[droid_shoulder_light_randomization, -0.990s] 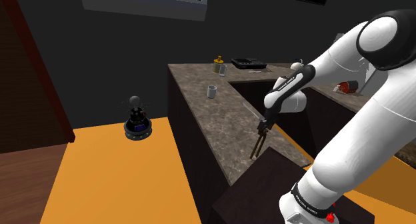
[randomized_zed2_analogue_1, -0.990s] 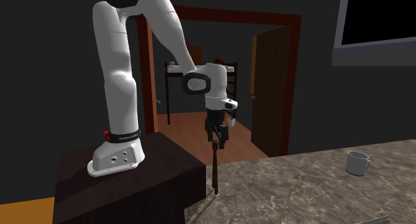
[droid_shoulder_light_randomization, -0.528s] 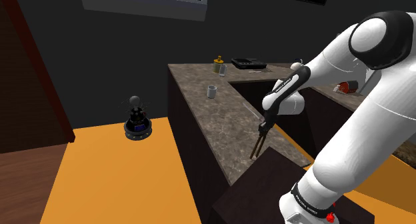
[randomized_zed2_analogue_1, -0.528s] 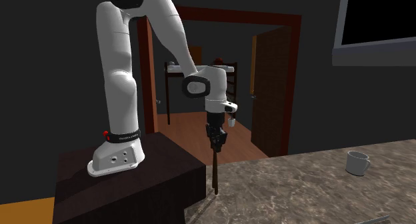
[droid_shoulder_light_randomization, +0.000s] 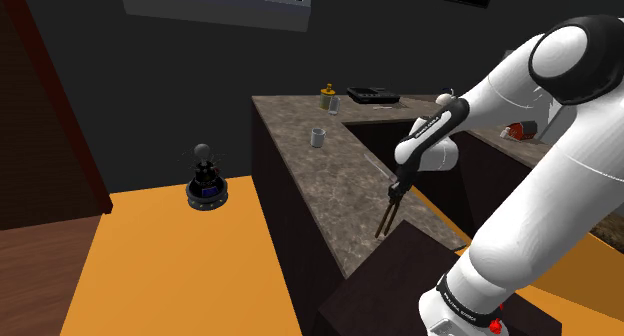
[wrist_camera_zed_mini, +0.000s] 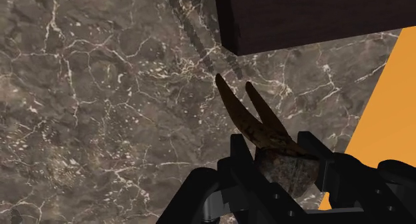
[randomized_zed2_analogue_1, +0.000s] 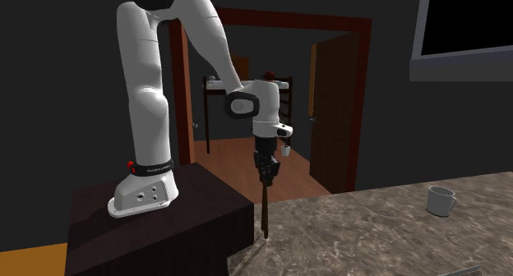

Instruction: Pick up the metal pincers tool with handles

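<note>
**Tongs clasped over the counter's end**

Shows the black gripper point(droid_shoulder_light_randomization: 396, 191) pointing down from the white arm, closed tight on the top end of the brown tongs point(droid_shoulder_light_randomization: 384, 217). Clamped at that joined end between both fingers point(wrist_camera_zed_mini: 243, 153), with the two prongs slightly spread and pointing away from the hand. Hanging close to upright over the brown marbled counter point(droid_shoulder_light_randomization: 330, 184), just beside the dark stand point(droid_shoulder_light_randomization: 392, 284). Cannot tell whether the tips touch the stone. Appears in the second exterior view as a thin dark rod below the gripper, at the end of the counter next to the stand. Farther along the counter, well apart from the tongs: a small pale mug point(droid_shoulder_light_randomization: 317, 137). Beside the counter, lower down: an orange floor point(droid_shoulder_light_randomization: 170, 274).
</note>
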You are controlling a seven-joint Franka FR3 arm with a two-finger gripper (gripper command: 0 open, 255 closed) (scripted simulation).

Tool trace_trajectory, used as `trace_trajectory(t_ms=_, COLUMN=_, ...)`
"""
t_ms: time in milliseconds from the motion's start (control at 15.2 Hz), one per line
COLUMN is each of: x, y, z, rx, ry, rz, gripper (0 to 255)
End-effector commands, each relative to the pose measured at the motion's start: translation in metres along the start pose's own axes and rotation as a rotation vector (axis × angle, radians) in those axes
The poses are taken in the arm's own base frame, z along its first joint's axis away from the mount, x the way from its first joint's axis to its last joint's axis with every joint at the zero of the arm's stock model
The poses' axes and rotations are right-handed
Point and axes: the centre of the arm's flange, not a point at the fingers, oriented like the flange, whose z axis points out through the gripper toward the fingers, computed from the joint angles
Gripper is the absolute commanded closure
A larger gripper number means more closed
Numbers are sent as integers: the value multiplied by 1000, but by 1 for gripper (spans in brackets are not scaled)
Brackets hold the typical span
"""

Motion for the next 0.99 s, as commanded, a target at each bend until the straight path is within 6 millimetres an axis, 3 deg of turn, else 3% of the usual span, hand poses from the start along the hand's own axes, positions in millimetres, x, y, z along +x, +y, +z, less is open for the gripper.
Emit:
trace_trajectory(t_ms=0, x=1, y=0, z=-10, rx=0, ry=-1, rz=0, gripper=255)
trace_trajectory(t_ms=792, x=1, y=1, z=-73, rx=0, ry=-1, rz=0, gripper=255)
trace_trajectory(t_ms=924, x=1, y=1, z=-74, rx=0, ry=-1, rz=0, gripper=255)
